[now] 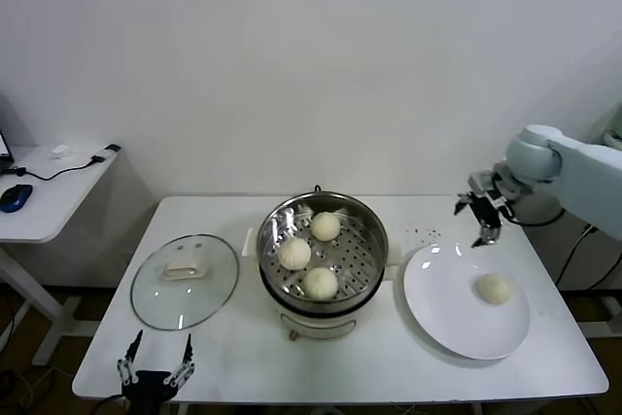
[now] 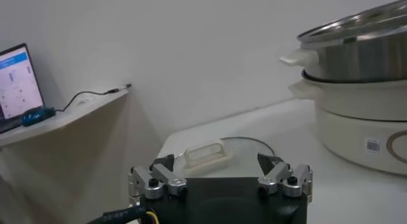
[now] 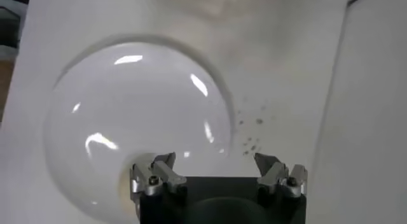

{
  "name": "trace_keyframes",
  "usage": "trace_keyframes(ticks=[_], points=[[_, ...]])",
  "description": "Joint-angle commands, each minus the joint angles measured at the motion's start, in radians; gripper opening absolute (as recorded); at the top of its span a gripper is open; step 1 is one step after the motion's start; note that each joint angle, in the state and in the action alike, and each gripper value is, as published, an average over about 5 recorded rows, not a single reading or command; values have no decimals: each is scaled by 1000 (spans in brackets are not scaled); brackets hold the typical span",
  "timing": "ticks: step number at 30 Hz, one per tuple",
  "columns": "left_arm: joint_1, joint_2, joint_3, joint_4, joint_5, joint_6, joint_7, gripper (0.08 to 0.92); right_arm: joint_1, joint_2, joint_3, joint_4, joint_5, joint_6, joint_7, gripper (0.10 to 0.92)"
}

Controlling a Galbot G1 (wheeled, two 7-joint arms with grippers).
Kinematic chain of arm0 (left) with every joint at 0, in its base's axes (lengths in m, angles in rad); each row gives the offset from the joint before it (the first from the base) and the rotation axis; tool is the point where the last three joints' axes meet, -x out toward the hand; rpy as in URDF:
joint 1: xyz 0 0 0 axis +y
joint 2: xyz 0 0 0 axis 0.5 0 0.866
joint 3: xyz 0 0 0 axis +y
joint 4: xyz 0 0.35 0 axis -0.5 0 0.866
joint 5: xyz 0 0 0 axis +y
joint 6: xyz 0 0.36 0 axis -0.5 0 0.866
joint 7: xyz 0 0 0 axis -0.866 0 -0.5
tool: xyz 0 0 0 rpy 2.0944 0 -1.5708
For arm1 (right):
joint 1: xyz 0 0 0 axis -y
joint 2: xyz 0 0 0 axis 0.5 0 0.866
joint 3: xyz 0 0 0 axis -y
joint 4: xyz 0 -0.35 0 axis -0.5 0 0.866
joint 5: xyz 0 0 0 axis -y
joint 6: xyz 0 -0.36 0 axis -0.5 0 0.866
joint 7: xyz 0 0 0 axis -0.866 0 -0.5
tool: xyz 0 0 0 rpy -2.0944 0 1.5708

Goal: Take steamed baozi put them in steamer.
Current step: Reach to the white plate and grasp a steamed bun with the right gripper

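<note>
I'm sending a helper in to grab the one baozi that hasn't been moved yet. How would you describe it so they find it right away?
Start at the steamer in the middle of the white table, then look to the flat white plate on the robot's right of it. The baozi lies alone on that plate, near its outer edge, below the open right pincer. The other three buns sit inside the steel pot.

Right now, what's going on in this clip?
A robot is moving steamed baozi from a white plate into the steamer. Three baozi sit on its perforated tray; one last baozi remains on the plate. The right tool, open and empty, hovers above the plate's far edge. The left tool, open, is parked at the table's near edge by the glass lid.
</note>
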Motion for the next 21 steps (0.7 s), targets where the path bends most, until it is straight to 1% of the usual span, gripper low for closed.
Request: trace_keyframes(ticks=[1,5,10,21], points=[[0,0,-2,2,3,5,-2,823,-336,-74,242,-139,-154,17,-64,823],[-1,-4,-3,3,2,11,-5,823,-421,-63,308,-158,-190,20,-55,823],[-7,-3,-3,3,5,17,-4,823,-493,-24,403,-223,-225,42,-32,823],[-5,-6,-6,1,9,17,-5,823,-505,38,439,-259,-222,45,-22,823]])
